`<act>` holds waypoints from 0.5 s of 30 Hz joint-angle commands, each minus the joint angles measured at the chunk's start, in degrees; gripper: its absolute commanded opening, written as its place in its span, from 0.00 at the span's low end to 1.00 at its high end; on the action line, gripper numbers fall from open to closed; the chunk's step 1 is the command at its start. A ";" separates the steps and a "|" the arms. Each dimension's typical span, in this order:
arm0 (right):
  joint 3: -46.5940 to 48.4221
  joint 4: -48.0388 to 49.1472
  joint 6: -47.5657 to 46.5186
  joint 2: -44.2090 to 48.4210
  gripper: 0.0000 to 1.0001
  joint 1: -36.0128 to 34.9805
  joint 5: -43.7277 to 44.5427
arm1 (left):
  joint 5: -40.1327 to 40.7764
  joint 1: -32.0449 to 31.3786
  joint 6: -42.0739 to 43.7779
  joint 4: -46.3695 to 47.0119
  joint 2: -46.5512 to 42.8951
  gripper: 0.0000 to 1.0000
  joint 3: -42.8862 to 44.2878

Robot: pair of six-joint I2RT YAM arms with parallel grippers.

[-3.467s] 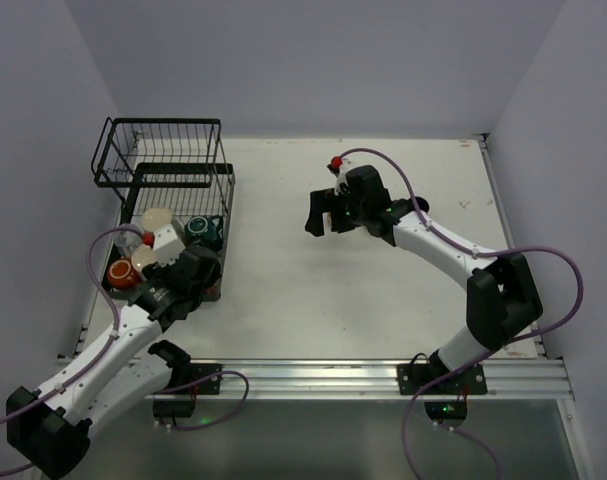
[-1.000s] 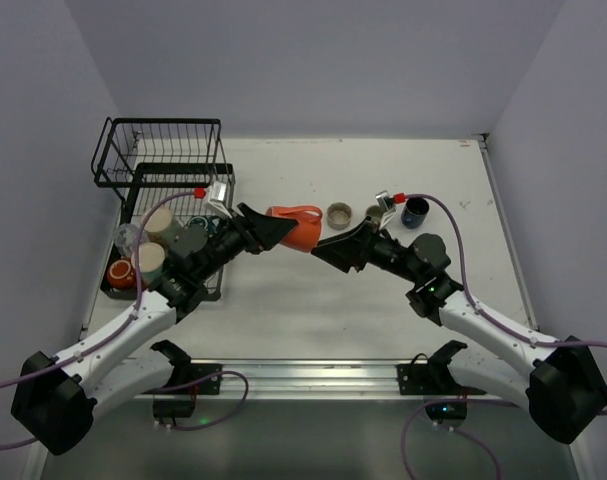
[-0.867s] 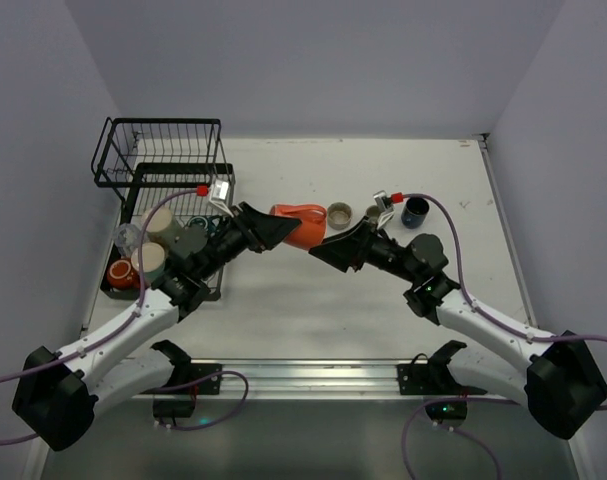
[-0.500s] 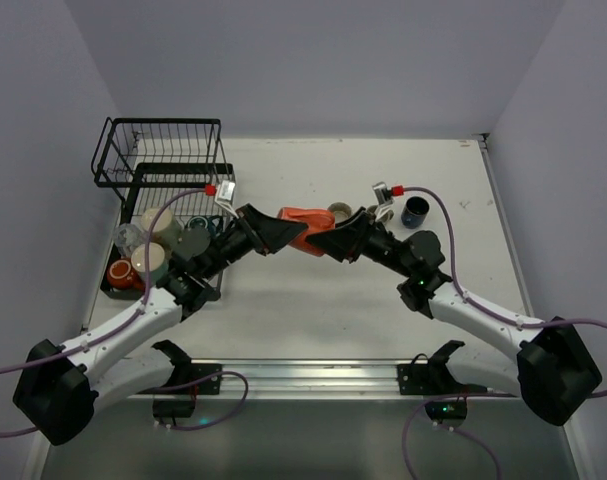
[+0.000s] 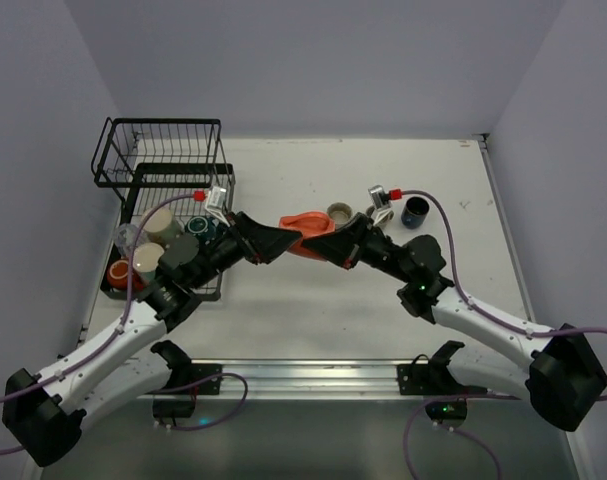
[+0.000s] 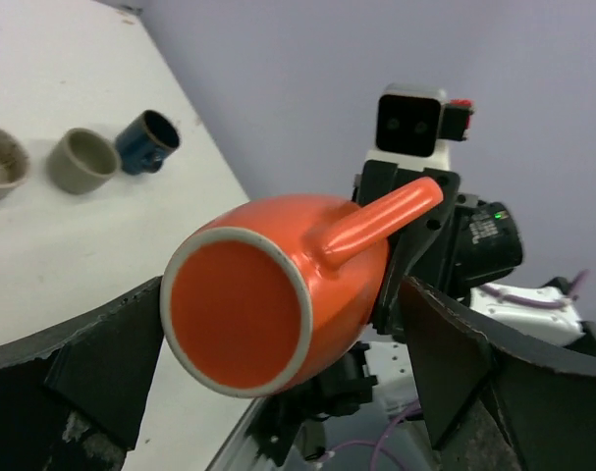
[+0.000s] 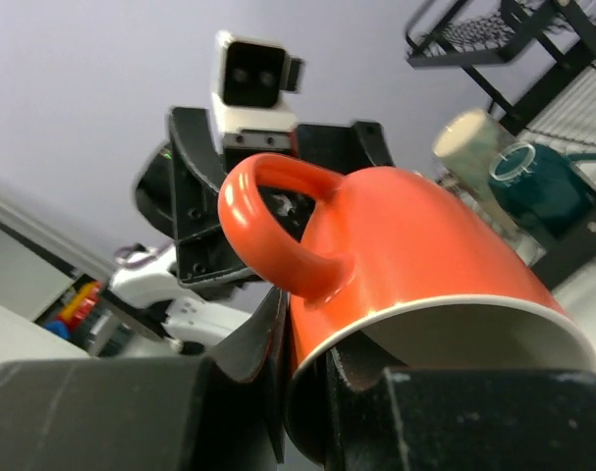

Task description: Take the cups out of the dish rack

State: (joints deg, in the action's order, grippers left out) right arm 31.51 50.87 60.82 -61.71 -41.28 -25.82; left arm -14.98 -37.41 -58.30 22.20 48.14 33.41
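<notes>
Nearest the camera, the two arms rose from their bases at the table's near edge and leaned in toward each other over the middle of the table. The left gripper had its fingers spread wide, one on each side of the orange mug, with a visible gap to its wall. A second earlier that claw had been holding the mug, and its wrist had since drawn back a little toward the rack. The right gripper, open and short of the mug a second earlier, was now clamped on the mug's rim, one finger inside and one outside. The mug hung in the air between the two claws, lying on its side with its base toward the left wrist camera and its handle up.

Beyond it, three cups stood apart on the white table: a brown bowl-like cup, a grey cup and a dark blue cup, all where they had been.

At the far left, the black wire dish rack still held a cream cup, a beige cup, a dark teal cup, a second orange cup and a clear glass.
</notes>
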 commanded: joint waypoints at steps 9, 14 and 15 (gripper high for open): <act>23.48 -48.89 -24.39 -5.22 0.00 1.29 11.76 | 23.29 0.23 28.13 -42.09 -11.21 1.00 15.00; 45.98 -76.68 -36.27 -20.70 0.00 1.20 20.27 | 35.18 0.32 34.12 -54.43 -16.75 1.00 16.78; 49.06 -79.32 -37.60 -23.25 0.00 1.29 22.20 | 36.42 0.32 34.31 -54.89 -17.72 1.00 16.17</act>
State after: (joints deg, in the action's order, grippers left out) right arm 70.89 -12.21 33.98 -80.29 -40.16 -11.33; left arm 11.46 -37.26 -30.52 -21.78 32.67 48.51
